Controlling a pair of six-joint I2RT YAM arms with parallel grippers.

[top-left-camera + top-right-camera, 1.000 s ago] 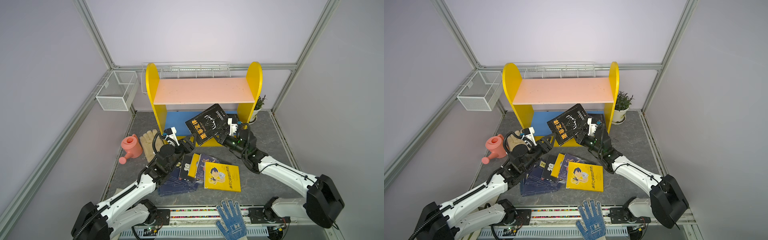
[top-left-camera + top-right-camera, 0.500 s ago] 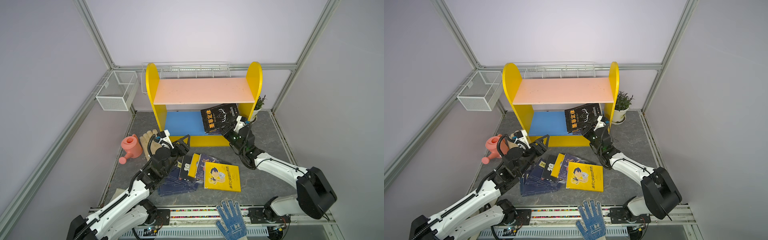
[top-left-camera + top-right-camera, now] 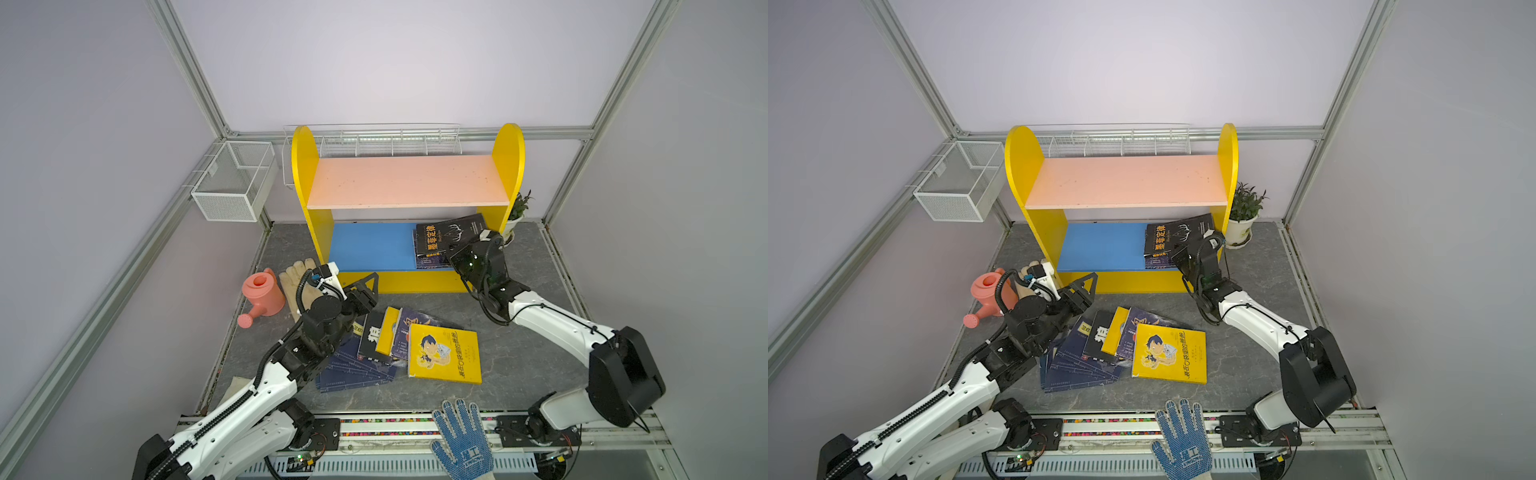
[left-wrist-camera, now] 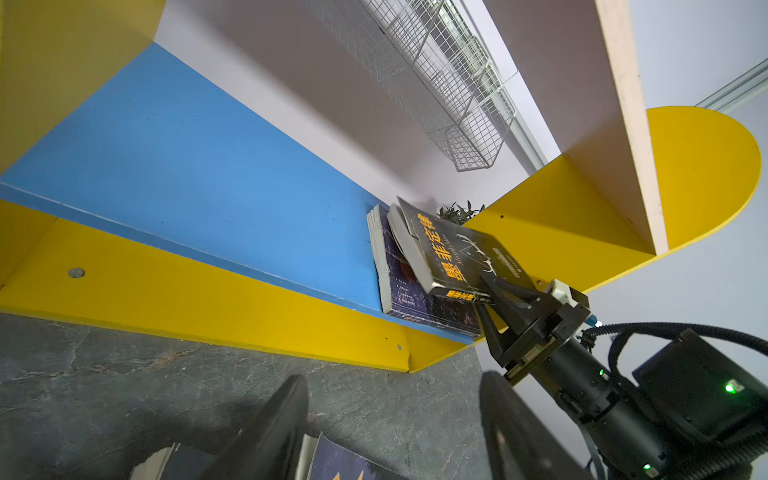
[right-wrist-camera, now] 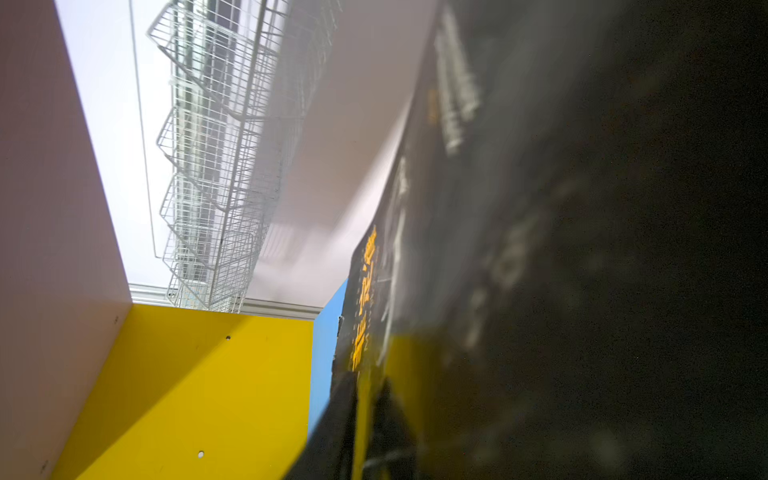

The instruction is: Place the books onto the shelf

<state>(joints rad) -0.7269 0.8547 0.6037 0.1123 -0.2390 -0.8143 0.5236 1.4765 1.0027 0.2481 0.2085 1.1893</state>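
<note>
Black paperback (image 3: 446,239): found on the blue lower board (image 3: 370,245) of the shelf (image 3: 305,166), at its right end. It is laid on a second dark book (image 4: 399,286) and tilted, with the near corner raised.

The right gripper (image 4: 486,297) is seen at that raised corner, one finger above the cover and one below. Whether the jaws clamp the cover or merely bracket it cannot be told; the right wrist view is blurred and filled by the cover.

The paperback's long axis is judged to run left to right, and a straight withdrawal toward the shelf front is indicated for the right arm. The yellow right side panel (image 3: 509,166) stands just beside the gripper and the pink upper board (image 3: 407,180) sits close overhead. Both are to be cleared.

Left gripper (image 4: 395,378): jaws are held wide apart, nothing is held, and it is poised over the left edge of the floor pile (image 3: 357,370). The pile lies between the arms, nearer the left. The yellow cartoon book (image 3: 444,353) at its right edge lies nearer the right arm.

Noted nearby, not in the path:
- pink watering can (image 3: 262,293) and beige glove (image 3: 297,274), at left
- blue-dotted glove (image 3: 461,436), at the front rail
- potted plant (image 3: 1244,208), behind the right panel
</note>
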